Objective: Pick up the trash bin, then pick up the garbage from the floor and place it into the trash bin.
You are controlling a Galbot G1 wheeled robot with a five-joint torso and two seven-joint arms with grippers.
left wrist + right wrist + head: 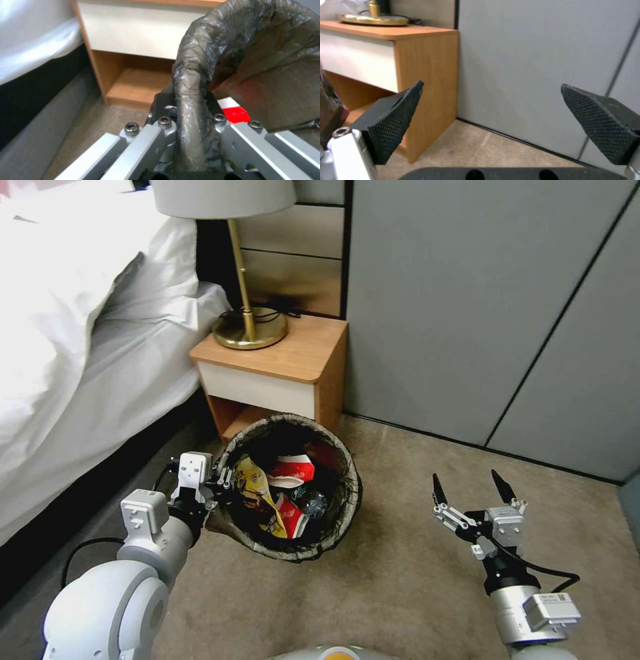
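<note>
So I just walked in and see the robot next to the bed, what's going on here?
The left gripper is clamped on the rim of the trash bin, holding it in front of the nightstand. The bin already holds garbage: a yellow snack bag, red-and-white wrappers and a bottle. The right gripper hovers open and empty over the carpet to the bin's right. No litter shows on the visible floor.
</note>
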